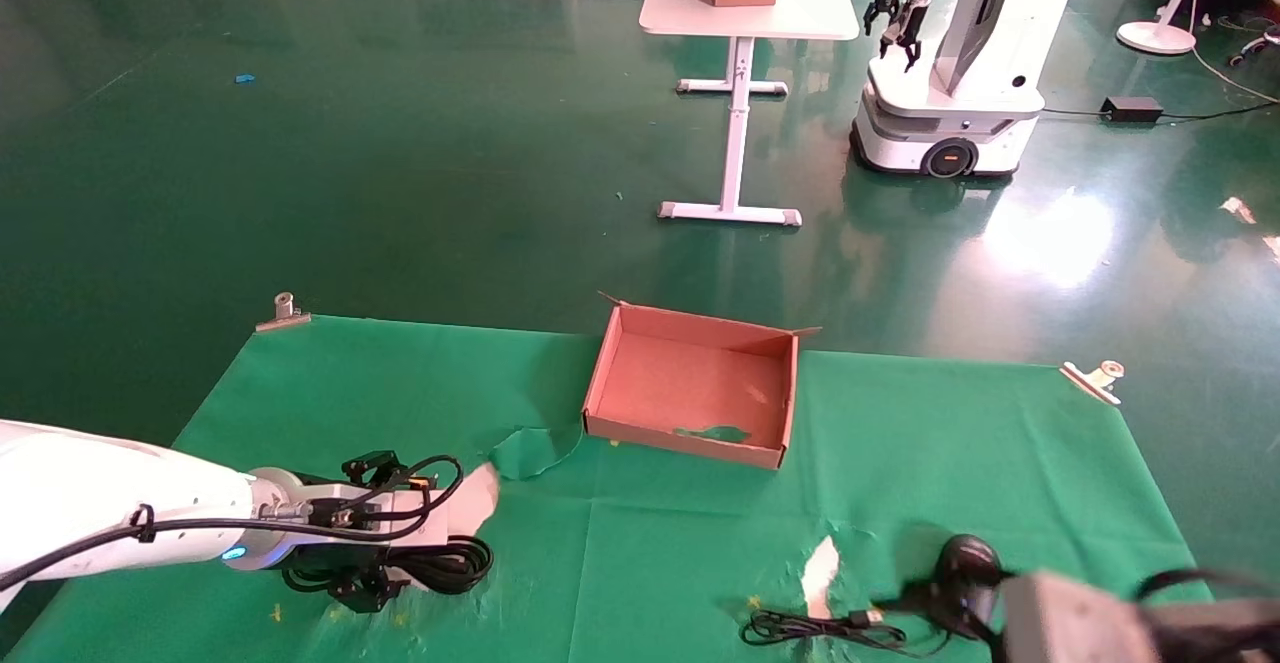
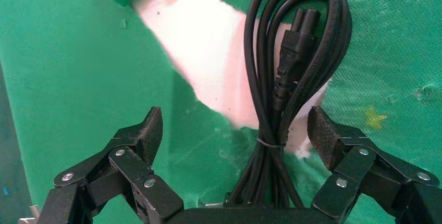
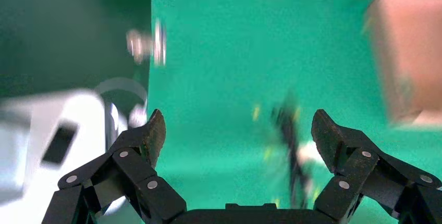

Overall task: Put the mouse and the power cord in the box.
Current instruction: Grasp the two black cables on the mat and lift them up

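The power cord (image 2: 292, 67), a tied bundle of thick black loops, lies on the green cloth at the table's front left (image 1: 450, 563). My left gripper (image 2: 234, 130) is open and low over it, and the bundle runs through the gap nearer one pad (image 2: 320, 130) without being pinched. The box (image 1: 690, 383), a shallow brown cardboard tray, stands empty at the middle back. The black mouse (image 1: 965, 555) rests at the front right, its thin cable (image 1: 810, 628) trailing left. My right gripper (image 3: 237, 130) is open and holds nothing; in the head view it is a blur next to the mouse.
The green cloth is torn, baring white table (image 1: 820, 573) near the mouse and beside the cord (image 2: 208, 52). Metal clips (image 1: 285, 311) (image 1: 1095, 378) pin its back corners. On the floor beyond stand a white table (image 1: 745, 3) and another robot (image 1: 950, 93).
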